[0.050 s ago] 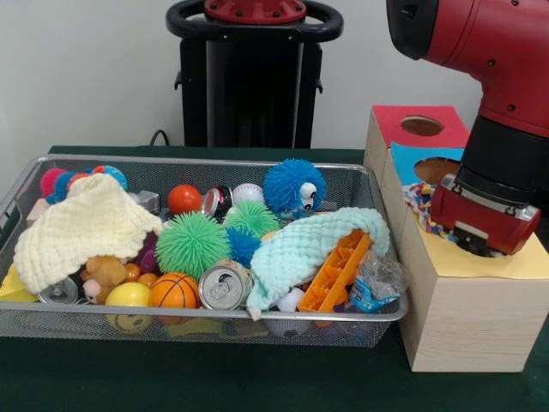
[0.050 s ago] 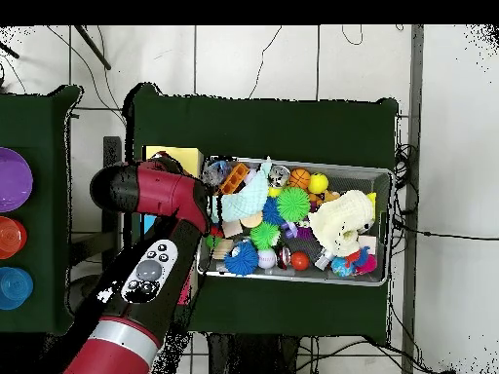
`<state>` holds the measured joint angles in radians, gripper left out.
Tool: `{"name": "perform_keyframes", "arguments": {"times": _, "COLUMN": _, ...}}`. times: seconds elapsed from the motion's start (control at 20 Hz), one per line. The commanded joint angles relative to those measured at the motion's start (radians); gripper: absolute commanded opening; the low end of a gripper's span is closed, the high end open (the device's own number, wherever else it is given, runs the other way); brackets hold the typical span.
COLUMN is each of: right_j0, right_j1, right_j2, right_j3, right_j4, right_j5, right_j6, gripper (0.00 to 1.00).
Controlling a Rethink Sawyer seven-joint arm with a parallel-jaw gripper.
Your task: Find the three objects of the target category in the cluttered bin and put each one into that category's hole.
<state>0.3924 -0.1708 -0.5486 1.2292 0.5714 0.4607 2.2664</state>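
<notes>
My arm [image 1: 480, 51], upper right of frame: glossy red rounded shells joined by a black cylindrical link [image 1: 513, 159]. From overhead, a grey oval button panel [image 2: 148, 273] with dark round buttons sits on my red forearm.

A green-covered table [image 1: 214, 378] bears a mesh bin [image 1: 171, 326] beside a wooden box [image 1: 467, 322].

Cream cloth [image 1: 86, 225], mint cloth [image 1: 304, 245] — orange-and-black-striped ball [image 1: 174, 290].
</notes>
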Motion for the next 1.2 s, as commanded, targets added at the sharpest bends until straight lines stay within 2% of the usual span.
{"name": "perform_keyframes", "arguments": {"times": 0.05, "right_j0": -0.065, "right_j1": 0.06, "right_j2": 0.118, "right_j3": 0.04, "right_j4": 0.021, "right_j5": 0.131, "right_j6": 0.212, "gripper": 0.0}}
{"name": "perform_keyframes", "arguments": {"times": 0.95, "right_j0": -0.048, "right_j1": 0.016, "right_j2": 0.096, "right_j3": 0.055, "right_j4": 0.01, "right_j5": 0.223, "right_j6": 0.221, "gripper": 0.0}}
{"name": "perform_keyframes", "arguments": {"times": 1.2, "right_j0": -0.036, "right_j1": -0.041, "right_j2": 0.076, "right_j3": 0.079, "right_j4": 0.0, "right_j5": 0.28, "right_j6": 0.219, "gripper": 0.0}}
